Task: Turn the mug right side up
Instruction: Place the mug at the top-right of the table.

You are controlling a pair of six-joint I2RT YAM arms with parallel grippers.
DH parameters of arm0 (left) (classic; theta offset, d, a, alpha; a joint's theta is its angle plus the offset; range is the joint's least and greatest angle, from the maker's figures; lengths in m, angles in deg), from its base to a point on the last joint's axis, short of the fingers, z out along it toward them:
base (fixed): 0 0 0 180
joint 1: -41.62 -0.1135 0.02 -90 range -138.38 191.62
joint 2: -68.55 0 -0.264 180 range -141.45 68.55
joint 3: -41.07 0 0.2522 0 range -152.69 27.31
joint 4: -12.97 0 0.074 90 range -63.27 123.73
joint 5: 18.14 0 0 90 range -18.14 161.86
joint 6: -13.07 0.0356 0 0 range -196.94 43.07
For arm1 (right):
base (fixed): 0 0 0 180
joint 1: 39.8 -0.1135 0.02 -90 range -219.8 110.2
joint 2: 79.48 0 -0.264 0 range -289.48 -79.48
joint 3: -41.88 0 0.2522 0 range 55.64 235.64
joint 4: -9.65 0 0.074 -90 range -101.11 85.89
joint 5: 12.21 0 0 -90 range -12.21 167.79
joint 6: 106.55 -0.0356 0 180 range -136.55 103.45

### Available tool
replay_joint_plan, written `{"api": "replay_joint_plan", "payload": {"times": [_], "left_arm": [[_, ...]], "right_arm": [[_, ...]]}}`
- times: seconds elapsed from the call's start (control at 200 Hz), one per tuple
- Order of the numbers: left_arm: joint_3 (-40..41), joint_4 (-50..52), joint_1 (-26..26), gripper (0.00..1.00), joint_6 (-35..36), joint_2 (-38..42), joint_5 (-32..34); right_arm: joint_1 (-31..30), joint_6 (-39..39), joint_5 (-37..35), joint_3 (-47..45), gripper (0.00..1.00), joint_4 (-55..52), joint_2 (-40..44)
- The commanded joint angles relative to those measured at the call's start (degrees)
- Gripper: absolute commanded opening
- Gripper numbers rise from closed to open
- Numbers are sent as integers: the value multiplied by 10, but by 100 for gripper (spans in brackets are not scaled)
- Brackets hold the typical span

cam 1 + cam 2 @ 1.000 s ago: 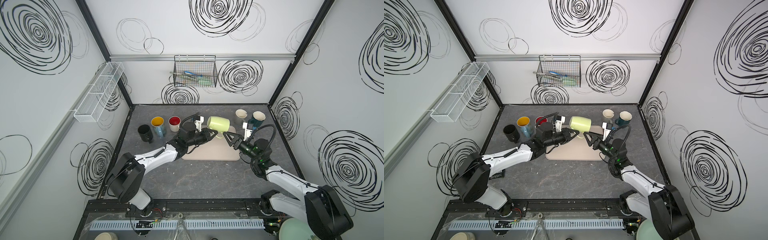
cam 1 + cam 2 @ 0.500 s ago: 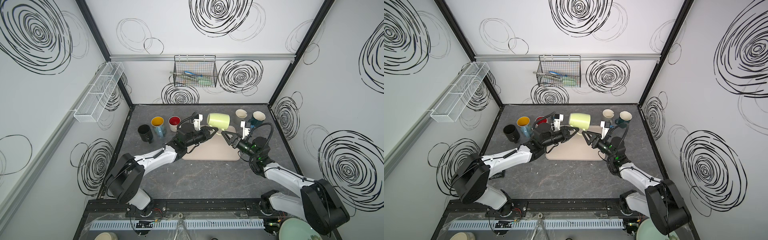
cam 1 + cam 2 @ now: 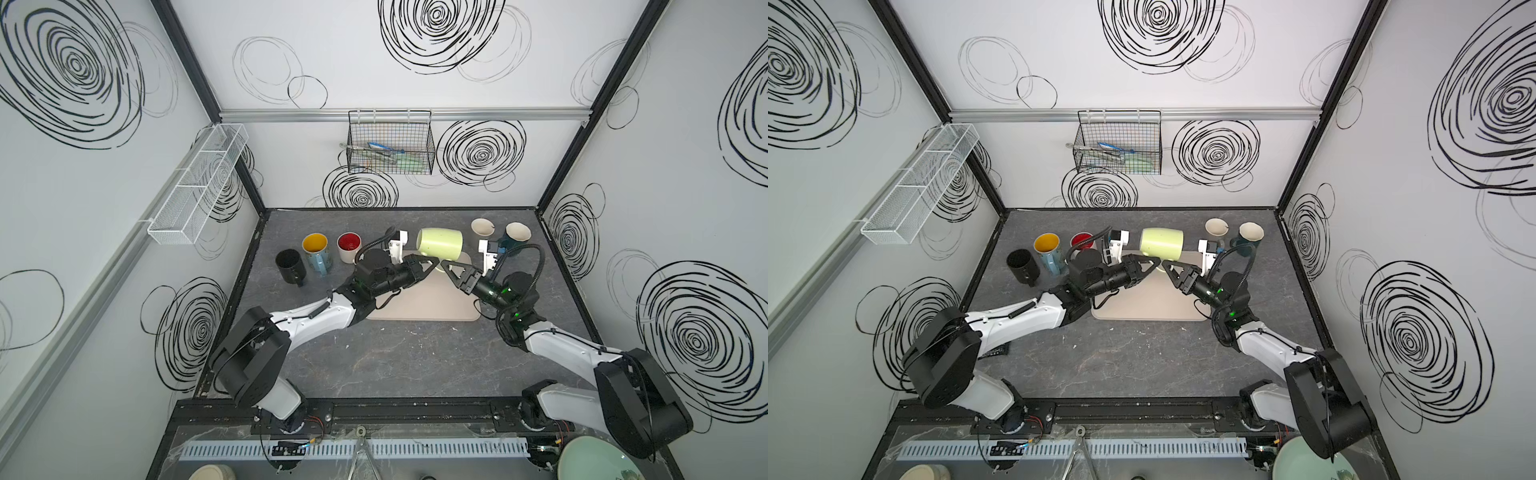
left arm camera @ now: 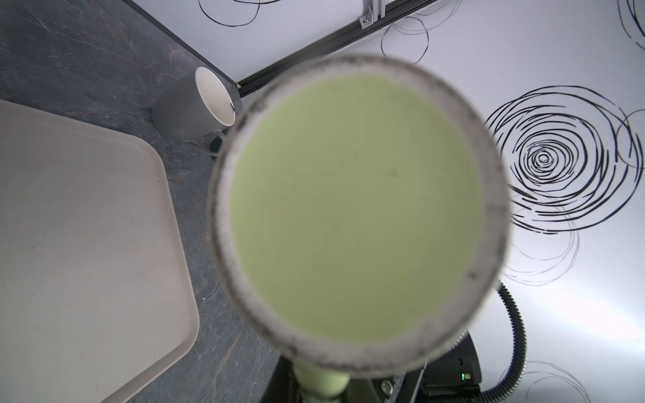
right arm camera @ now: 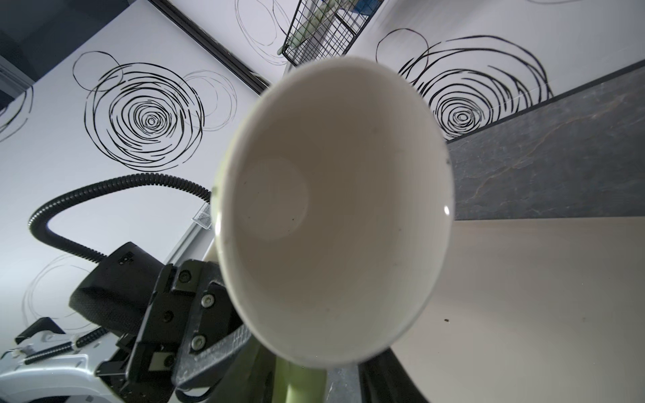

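The mug [image 3: 440,244] hangs on its side above the tray's [image 3: 424,303] back edge, mouth toward the right arm. The left gripper [image 3: 433,262] is pinched on its handle [image 5: 300,385]. The right gripper [image 3: 446,267] sits at the same handle; whether it has closed on it I cannot tell. Two grippers crowd one small handle, so a left release before the right holds firmly would likely drop the mug onto the tray, and a handle-only grip may let it swing
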Motion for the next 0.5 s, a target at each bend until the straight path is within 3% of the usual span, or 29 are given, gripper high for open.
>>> {"api": "replay_joint_plan", "payload": {"times": [0.0,0.13,0.3,0.34,0.39,0.4,0.41,0.495], "left_arm": [[-6,-121,16,0,-5,3,-20],[-9,-131,22,0,-10,-5,-23],[-7,-124,21,0,-6,-8,-24],[-7,-118,19,21,-5,-7,-24],[-7,-110,16,58,-3,-7,-28],[-7,-109,15,83,-2,-7,-31],[-7,-110,14,99,0,-7,-32],[-2,-124,4,96,-2,-11,-56]], "right_arm": [[1,-9,1,23,37,30,-9],[2,-25,1,25,29,41,-14],[3,-32,-6,27,2,34,-12],[4,-34,-12,26,0,29,-10],[5,-38,-19,23,0,27,-8],[5,-39,-19,23,0,27,-8],[6,-40,-19,23,0,28,-7],[8,-42,-16,24,0,26,-7]]}}
